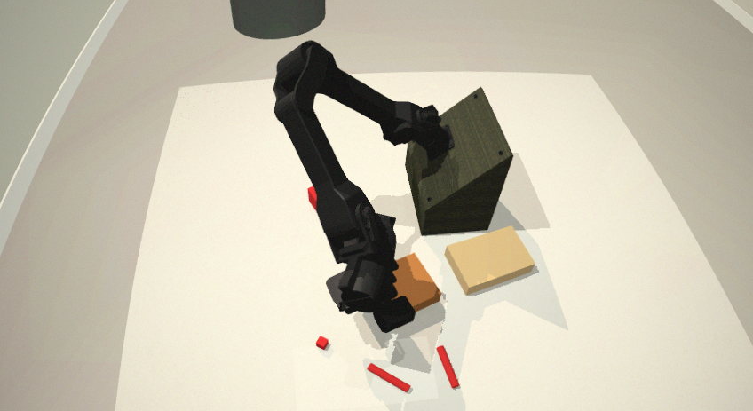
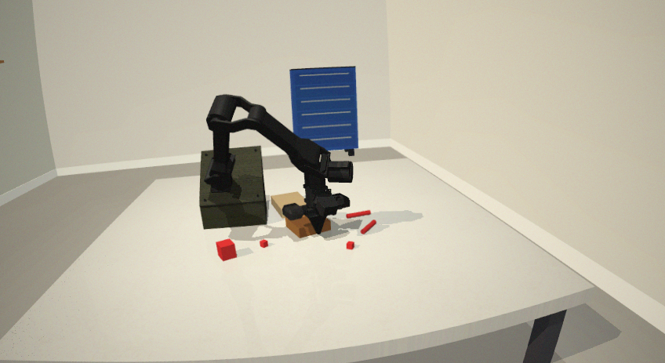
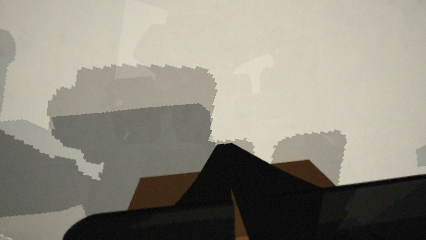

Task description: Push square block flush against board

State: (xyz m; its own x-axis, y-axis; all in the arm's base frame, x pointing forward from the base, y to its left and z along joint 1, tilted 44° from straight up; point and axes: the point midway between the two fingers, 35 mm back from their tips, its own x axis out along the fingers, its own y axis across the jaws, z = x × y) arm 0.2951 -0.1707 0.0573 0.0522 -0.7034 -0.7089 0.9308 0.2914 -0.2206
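Note:
The square block (image 1: 417,280) (image 2: 299,230) (image 3: 160,192) is orange-brown and lies flat, partly hidden by the arm. The board (image 1: 490,256) (image 2: 285,200) is a pale tan rectangular slab, flat to the right of the block in the top view. A narrow gap separates them; their facing sides look roughly parallel. My gripper (image 2: 319,231) (image 3: 224,151) is shut and empty. Its tips are low beside the block's side that faces away from the arm's base. I cannot tell whether they touch it. In the top view the hand hides the tips.
The dark arm base (image 1: 464,159) (image 2: 233,215) stands close behind the board. Two red rods (image 1: 388,377) (image 1: 447,367) lie beyond the block. A small red cube (image 1: 321,343) (image 2: 350,245), another small cube (image 2: 263,243) and a larger red cube (image 1: 312,197) (image 2: 226,250) are nearby.

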